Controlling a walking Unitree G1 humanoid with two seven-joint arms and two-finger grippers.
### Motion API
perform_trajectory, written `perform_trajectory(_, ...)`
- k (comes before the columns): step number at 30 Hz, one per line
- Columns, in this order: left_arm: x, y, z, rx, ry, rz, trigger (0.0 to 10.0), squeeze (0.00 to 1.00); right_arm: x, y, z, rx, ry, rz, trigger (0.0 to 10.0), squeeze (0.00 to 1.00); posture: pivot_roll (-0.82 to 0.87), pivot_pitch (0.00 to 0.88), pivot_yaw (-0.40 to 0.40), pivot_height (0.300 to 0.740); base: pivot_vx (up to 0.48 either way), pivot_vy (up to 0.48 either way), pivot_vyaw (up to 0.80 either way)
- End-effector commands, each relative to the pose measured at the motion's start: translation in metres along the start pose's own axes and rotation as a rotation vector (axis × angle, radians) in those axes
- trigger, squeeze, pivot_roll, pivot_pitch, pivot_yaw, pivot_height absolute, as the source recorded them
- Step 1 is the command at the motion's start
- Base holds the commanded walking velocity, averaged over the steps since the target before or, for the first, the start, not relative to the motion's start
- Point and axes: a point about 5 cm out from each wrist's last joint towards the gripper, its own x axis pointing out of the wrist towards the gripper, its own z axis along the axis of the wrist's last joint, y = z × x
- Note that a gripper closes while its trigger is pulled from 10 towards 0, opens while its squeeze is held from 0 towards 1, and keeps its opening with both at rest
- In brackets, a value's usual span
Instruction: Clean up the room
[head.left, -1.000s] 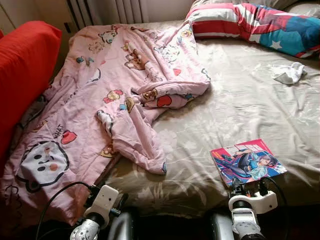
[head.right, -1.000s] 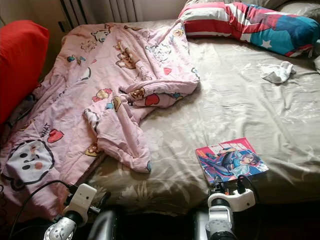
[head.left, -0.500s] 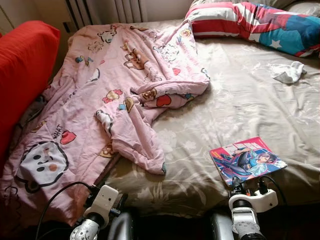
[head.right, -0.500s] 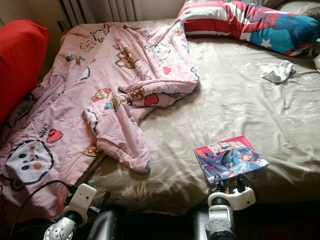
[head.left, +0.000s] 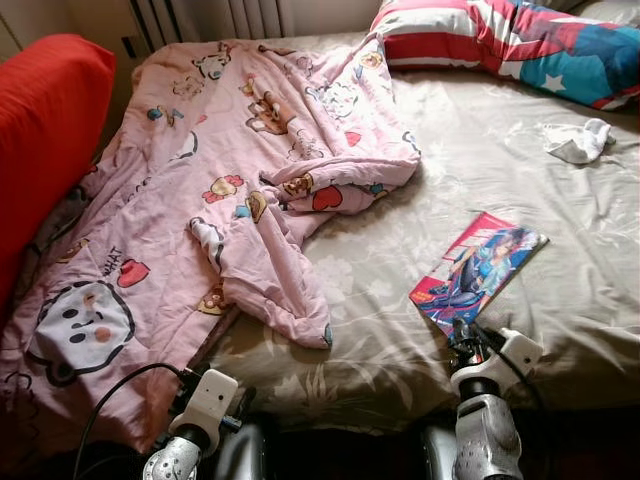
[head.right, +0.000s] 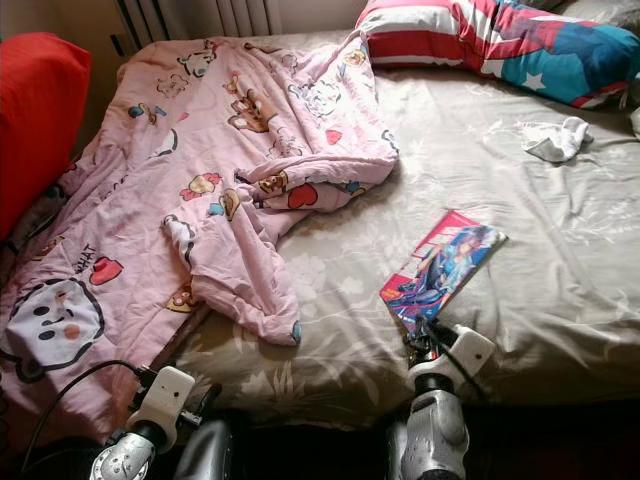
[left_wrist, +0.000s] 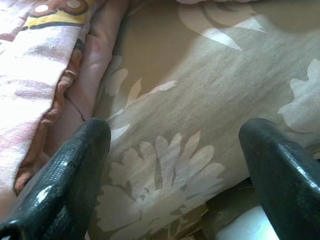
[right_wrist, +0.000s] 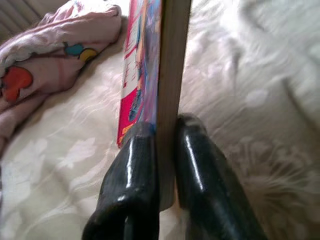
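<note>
A colourful comic book (head.left: 480, 268) with a pink and blue cover is tilted up on edge above the beige floral sheet, near the bed's front edge. My right gripper (head.left: 462, 335) is shut on its near corner; in the right wrist view the two black fingers (right_wrist: 145, 190) pinch the book (right_wrist: 167, 75) edge-on. My left gripper (left_wrist: 175, 170) is open, low at the bed's front left, facing the sheet beside the pink blanket's hem (left_wrist: 45, 75). A crumpled pink cartoon blanket (head.left: 240, 170) covers the left half of the bed.
A red, white and blue pillow (head.left: 500, 40) lies at the head of the bed (head.left: 540, 180). A small white cloth (head.left: 578, 143) lies at the right. A red cushion (head.left: 45, 140) stands along the left side. A curtain (head.left: 220, 15) is behind the bed.
The right gripper has rolled and lifted the comic book, turning it from flat on the sheet up onto its edge. The left arm has stayed put.
</note>
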Motion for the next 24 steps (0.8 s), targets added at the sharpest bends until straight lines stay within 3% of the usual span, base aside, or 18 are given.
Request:
perform_trajectory(1, -0.004, -0.005, -0.010, -0.005, 0.043, -0.001, 10.0, 0.00, -0.002, 0.004, 0.005, -0.089, -0.036, 0.029, 10.0, 0.00, 0.03, 0.184, 0.036, 0.551, 0.000, 0.000, 0.00)
perform_trajectory(5, -0.003, -0.006, -0.010, -0.011, 0.041, -0.002, 10.0, 0.00, -0.005, 0.005, 0.005, -0.141, -0.047, 0.030, 10.0, 0.00, 0.03, 0.176, 0.033, 0.551, 0.000, 0.000, 0.00)
perform_trajectory(14, -0.002, -0.006, -0.016, -0.053, 0.072, 0.022, 10.0, 0.00, -0.005, 0.015, 0.003, -0.206, -0.031, 0.064, 10.0, 0.00, 0.03, 0.157, 0.027, 0.612, 0.000, 0.000, 0.00)
perform_trajectory(24, -0.012, 0.008, -0.044, -0.239, 0.205, 0.155, 10.0, 0.00, -0.005, 0.016, 0.004, -0.223, -0.026, 0.064, 10.0, 0.00, 0.03, 0.164, 0.022, 0.671, 0.000, 0.000, 0.00)
